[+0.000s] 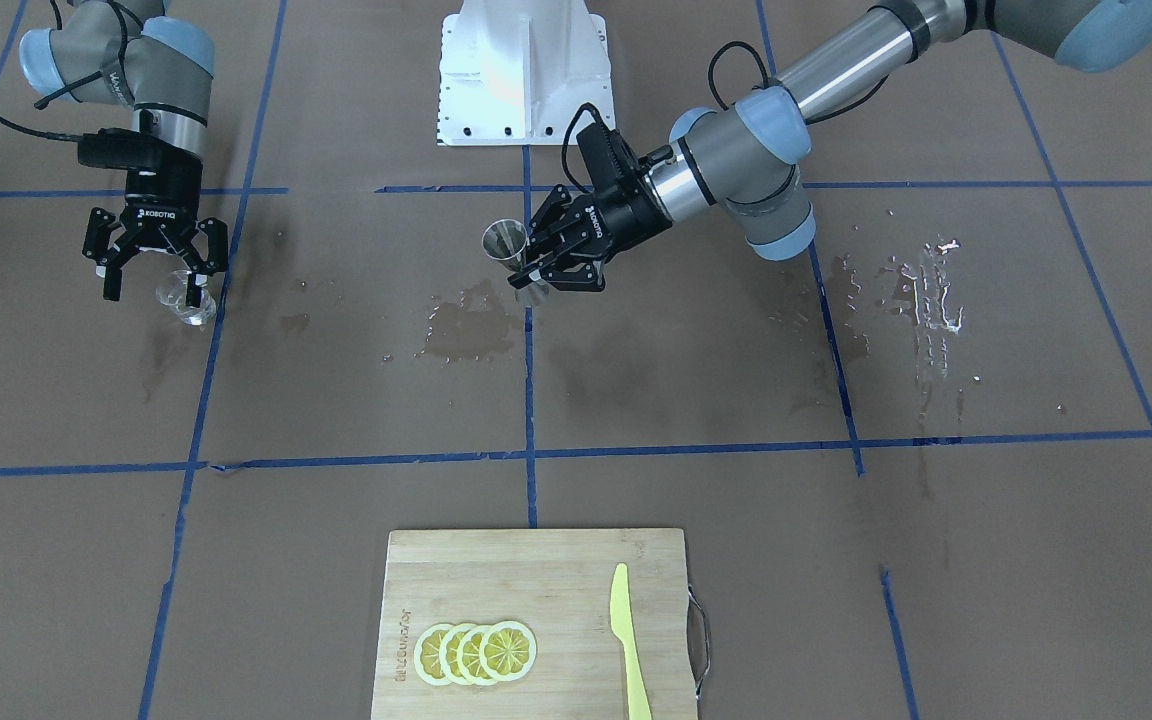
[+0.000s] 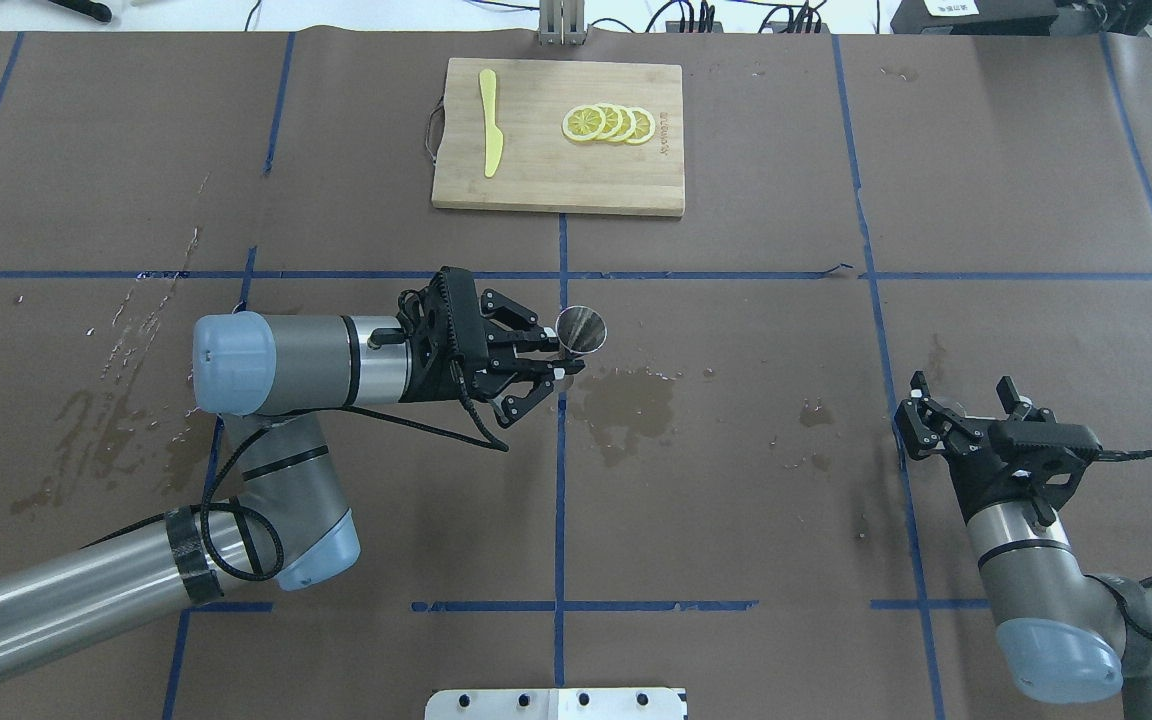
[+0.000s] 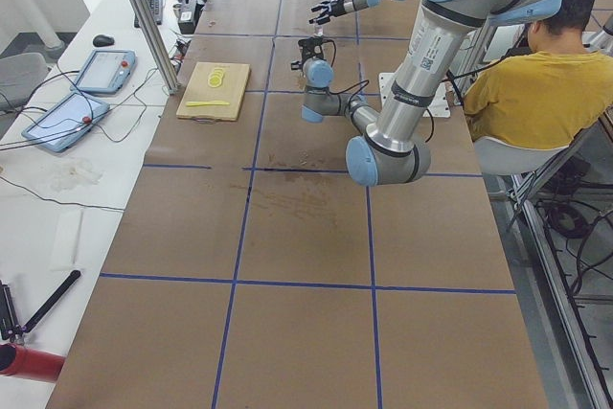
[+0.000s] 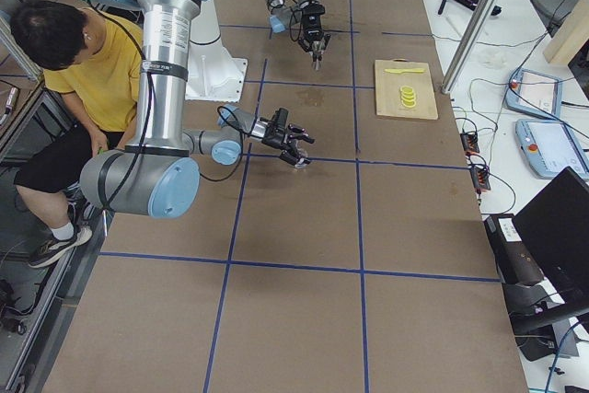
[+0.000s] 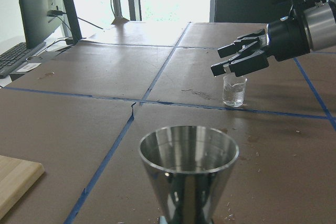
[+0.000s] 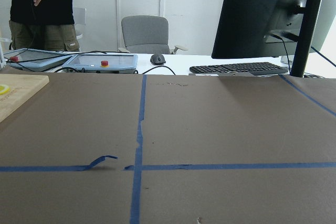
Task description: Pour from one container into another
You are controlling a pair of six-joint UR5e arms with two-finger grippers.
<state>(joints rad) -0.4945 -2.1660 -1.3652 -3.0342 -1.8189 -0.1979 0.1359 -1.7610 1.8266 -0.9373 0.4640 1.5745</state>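
A steel cone-shaped jigger (image 2: 581,330) is held upright in the air near the table's middle, also close up in the left wrist view as the jigger (image 5: 188,174). My left gripper (image 2: 564,360) reaches in sideways and is shut on its narrow waist; its foot is off the table. A small clear glass beaker (image 1: 186,297) sits on a blue tape line. My right gripper (image 1: 156,283) hangs open, reaching in nearly sideways just over the beaker, one finger beside its rim. The left wrist view shows that beaker (image 5: 234,90) under the right gripper (image 5: 239,61).
A wooden cutting board (image 2: 536,190) with lemon slices (image 2: 608,123) and a yellow knife (image 2: 489,135) lies at the far edge. Wet patches (image 2: 626,395) mark the brown paper beside the jigger. The white robot base (image 1: 526,75) and a seated person (image 3: 536,93) are behind the arms.
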